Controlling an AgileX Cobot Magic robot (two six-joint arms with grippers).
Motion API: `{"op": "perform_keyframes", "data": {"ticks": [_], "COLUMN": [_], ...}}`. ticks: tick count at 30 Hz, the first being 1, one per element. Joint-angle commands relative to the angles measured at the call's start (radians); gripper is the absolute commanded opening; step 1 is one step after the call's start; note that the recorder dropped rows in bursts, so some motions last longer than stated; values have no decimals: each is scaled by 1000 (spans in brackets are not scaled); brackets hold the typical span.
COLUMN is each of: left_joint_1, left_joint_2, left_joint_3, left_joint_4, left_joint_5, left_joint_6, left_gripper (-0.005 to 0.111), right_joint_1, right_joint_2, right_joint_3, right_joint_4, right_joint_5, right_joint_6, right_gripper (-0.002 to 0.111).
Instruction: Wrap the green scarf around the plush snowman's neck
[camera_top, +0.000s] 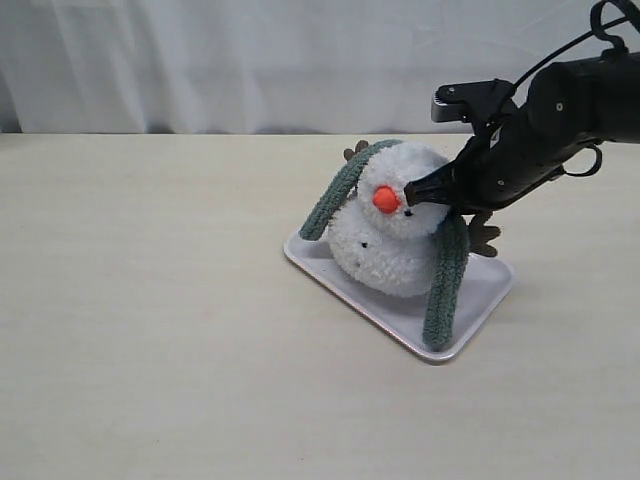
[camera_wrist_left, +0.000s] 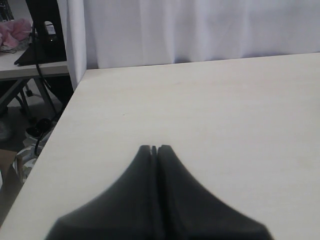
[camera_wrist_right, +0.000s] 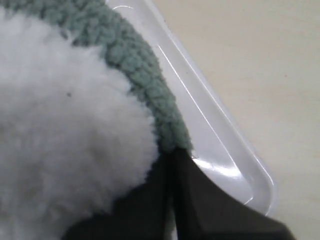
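The plush snowman (camera_top: 385, 245) sits on a white tray (camera_top: 482, 292), its orange nose (camera_top: 386, 199) facing the camera. The green scarf (camera_top: 447, 275) runs behind its head. One end hangs down on the left (camera_top: 330, 205), the other reaches the tray's front right. My right gripper (camera_top: 412, 192) is at the snowman's face beside the nose. In the right wrist view the right gripper (camera_wrist_right: 172, 152) is shut on the scarf (camera_wrist_right: 135, 65), against the white fur (camera_wrist_right: 60, 135). My left gripper (camera_wrist_left: 155, 148) is shut on nothing over bare table, and is out of the exterior view.
The tray's rim (camera_wrist_right: 215, 135) lies well below the right gripper. A brown twig arm (camera_top: 484, 237) sticks out below the right arm. The table's left edge (camera_wrist_left: 60, 125) drops off to cluttered floor. A white curtain hangs behind the table.
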Motion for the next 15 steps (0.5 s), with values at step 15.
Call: {"op": "perform_keyframes", "data": {"ticks": [15], "left_joint_1": [-1], "left_joint_2": [-2], "left_joint_3": [3], "left_joint_4": [-2], "left_joint_5": [-12], "left_joint_6": [-2], "left_gripper": [0], "right_joint_1": [-5], "right_joint_2": [-241], "right_joint_3": [-2], "right_joint_4": [2], "right_joint_5": [207], "right_joint_6": [-36], "right_gripper": [38]}}
